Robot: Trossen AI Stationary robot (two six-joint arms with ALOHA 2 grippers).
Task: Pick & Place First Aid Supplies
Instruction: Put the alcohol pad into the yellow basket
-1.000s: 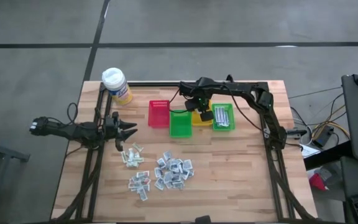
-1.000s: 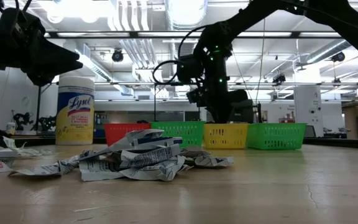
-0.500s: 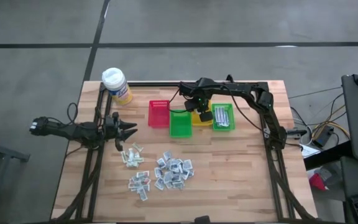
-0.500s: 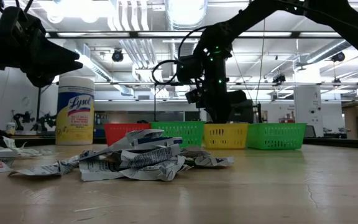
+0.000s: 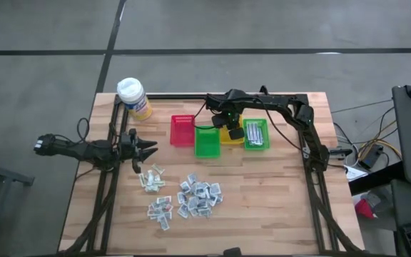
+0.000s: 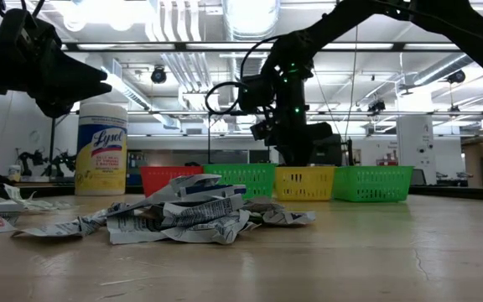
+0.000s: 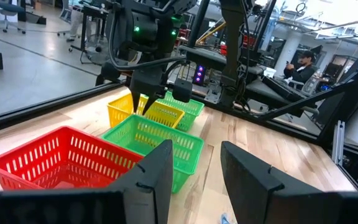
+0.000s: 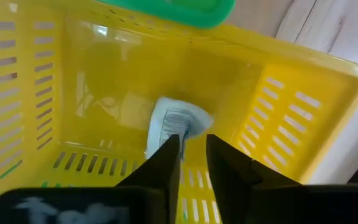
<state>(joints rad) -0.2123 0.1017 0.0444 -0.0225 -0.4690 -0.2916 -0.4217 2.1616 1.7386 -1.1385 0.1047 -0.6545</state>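
Hanging inside the yellow slotted plastic bin (image 8: 303, 112), the right gripper (image 8: 192, 158) had its two dark fingers parted a little, with a white crinkly printed packet (image 8: 176, 121) just beyond the tips; whether it was touching them could not be told. The left gripper (image 5: 146, 149), fingers spread and empty, waited beside the loose heaps of small white packets (image 5: 198, 196) on the wooden table (image 5: 262, 207).
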